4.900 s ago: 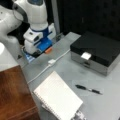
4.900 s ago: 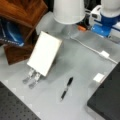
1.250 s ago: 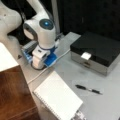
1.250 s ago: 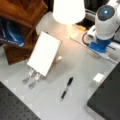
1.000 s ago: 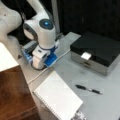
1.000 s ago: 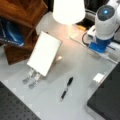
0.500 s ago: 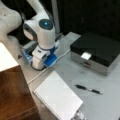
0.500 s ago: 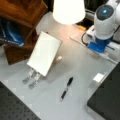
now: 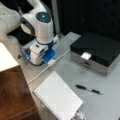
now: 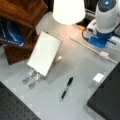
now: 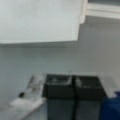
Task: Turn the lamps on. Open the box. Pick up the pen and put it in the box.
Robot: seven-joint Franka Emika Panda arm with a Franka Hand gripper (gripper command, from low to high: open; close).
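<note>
The lamp (image 10: 68,10) has a broad cream-white shade that glows brightly at a front view's top, and its light falls on the table below it. My gripper (image 11: 73,82) shows in the wrist view with its two black fingers pressed side by side and nothing between them. It points down at the far left of the table. The box (image 9: 100,50) stands closed, with its black lid down and a white latch at the front. The pen (image 9: 88,89) lies flat on the grey table in front of the box, far from the gripper.
A white spiral notebook (image 9: 57,98) lies near the table's front edge. A white cable (image 9: 50,66) runs from the lamp across the table. A brown wooden cabinet (image 10: 22,12) stands beside the lamp.
Since 4.9 s ago the arm has come down towards the table and the lampshade has grown brighter. Over the last second the arm has visibly moved.
</note>
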